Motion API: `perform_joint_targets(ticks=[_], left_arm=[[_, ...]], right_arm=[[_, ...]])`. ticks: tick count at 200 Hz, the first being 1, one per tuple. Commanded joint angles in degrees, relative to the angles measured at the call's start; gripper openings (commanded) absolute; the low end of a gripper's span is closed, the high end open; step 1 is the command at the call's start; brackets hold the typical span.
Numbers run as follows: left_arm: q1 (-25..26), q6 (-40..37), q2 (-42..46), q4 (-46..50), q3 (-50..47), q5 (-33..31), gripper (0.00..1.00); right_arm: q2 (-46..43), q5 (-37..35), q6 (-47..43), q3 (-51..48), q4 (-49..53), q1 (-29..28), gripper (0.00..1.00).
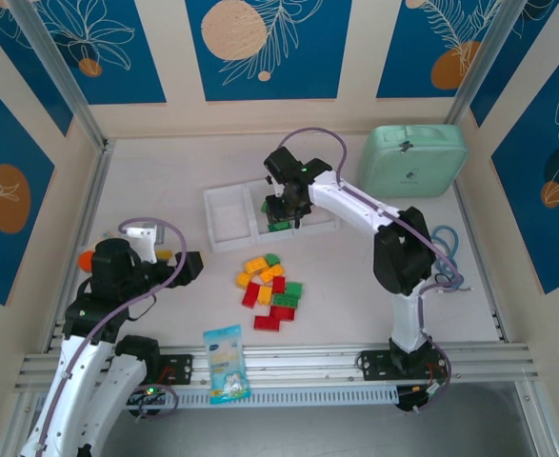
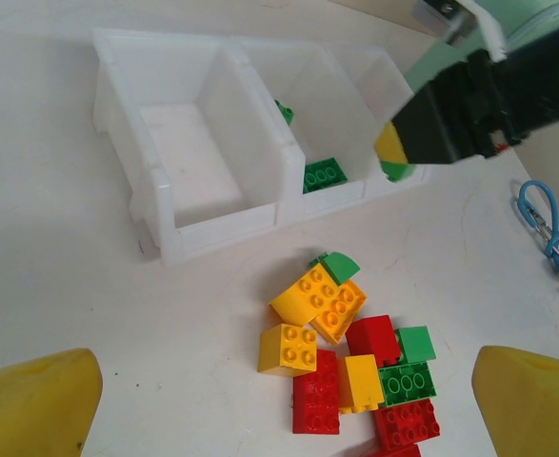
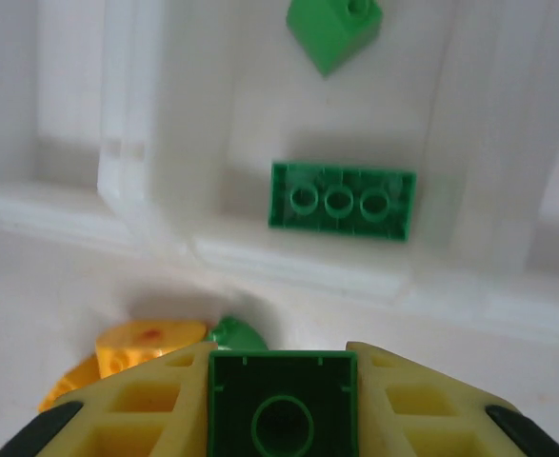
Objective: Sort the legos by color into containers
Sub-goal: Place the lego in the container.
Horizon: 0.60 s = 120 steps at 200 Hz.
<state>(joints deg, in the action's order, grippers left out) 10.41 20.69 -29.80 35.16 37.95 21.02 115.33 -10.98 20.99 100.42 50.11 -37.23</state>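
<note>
At twelve o'clock from the lego pile (image 1: 269,286), a green brick (image 3: 281,405) is pinched by the right gripper (image 1: 282,217); the fingers of the left gripper (image 1: 191,268) are spread.

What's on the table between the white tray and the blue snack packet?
The loose pile of red, yellow and green legos sits between the white tray and the snack packet, as the top view shows.
</note>
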Motion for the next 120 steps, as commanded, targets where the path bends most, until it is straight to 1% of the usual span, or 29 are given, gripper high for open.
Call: perform_joint_targets(ticks=[1, 26, 49, 60, 74, 92, 120], left_arm=[[0.2, -0.2, 0.1, -0.6, -0.2, 0.8, 0.99], [0.3, -0.3, 0.3, -0.5, -0.2, 0.7, 0.99], [0.3, -0.3, 0.4, -0.5, -0.2, 0.7, 0.99], [0.3, -0.3, 0.4, -0.4, -0.2, 0.6, 0.99], [0.2, -0.3, 0.3, -0.4, -0.2, 0.5, 0.99], [0.3, -0.3, 0.4, -0.5, -0.2, 0.4, 0.99], [0.3, -0.2, 0.2, -0.5, -0.2, 0.5, 0.99]], right_arm=[[3.4, -0.5, -1.9, 3.8, -2.1, 0.9, 0.25], [6.2, -0.4, -2.3, 5.5, -4.5, 1.5, 0.26], [8.3, 0.0, -2.0, 7.4, -4.4, 1.9, 0.32], [8.4, 0.1, -1.4, 7.6, -4.7, 2.0, 0.40], [8.2, 0.2, -0.8, 7.7, -5.0, 2.0, 0.55], [7.5, -0.1, 0.2, 7.7, -4.9, 1.9, 0.71], [5.4, 0.1, 2.2, 7.4, -3.3, 1.8, 0.87]])
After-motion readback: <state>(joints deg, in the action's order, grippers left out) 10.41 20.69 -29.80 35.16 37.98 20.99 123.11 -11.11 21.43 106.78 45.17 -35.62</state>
